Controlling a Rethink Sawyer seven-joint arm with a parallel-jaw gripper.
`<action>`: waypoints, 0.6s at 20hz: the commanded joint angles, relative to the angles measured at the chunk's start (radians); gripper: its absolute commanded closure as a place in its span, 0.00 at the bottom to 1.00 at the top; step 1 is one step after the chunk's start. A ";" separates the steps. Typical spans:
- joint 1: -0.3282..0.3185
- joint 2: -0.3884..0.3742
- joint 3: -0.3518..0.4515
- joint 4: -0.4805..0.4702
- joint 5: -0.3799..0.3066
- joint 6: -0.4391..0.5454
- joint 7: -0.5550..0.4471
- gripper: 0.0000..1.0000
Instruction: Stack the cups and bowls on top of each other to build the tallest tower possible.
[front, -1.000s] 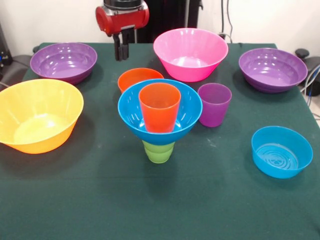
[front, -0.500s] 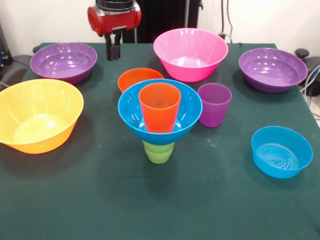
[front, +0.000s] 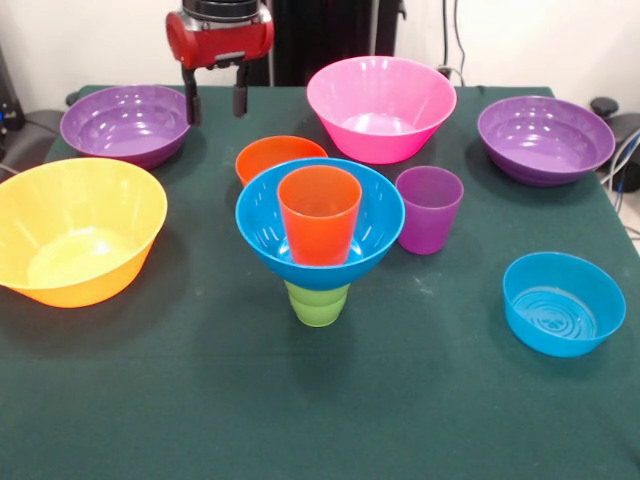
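The tower stands mid-table: a green cup (front: 318, 304) at the bottom, the medium blue bowl (front: 260, 228) on it, and the orange cup (front: 319, 215) upright in that bowl. The small orange bowl (front: 272, 156) sits on the table just behind the tower. The purple cup (front: 428, 208) stands to the tower's right. My gripper (front: 215, 103) hangs open and empty at the far side, beside the left purple bowl (front: 127, 122), well apart from the tower.
The large yellow-orange bowl (front: 75, 230) is at the left. The large pink bowl (front: 380, 108) is at the far middle. A second purple bowl (front: 545, 138) is at the far right. The small shallow blue bowl (front: 563, 303) is at the near right. All stand on the green table (front: 300, 410).
My gripper has moved left and slightly back toward the far edge. Its fingers, close together before, have spread open. No cup or bowl has moved.
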 joint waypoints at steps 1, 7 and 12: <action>0.026 0.041 0.019 -0.034 -0.036 -0.063 0.115 0.00; 0.043 0.036 -0.005 -0.035 -0.008 -0.089 0.164 0.00; 0.039 0.021 -0.022 -0.017 0.034 -0.187 0.236 0.00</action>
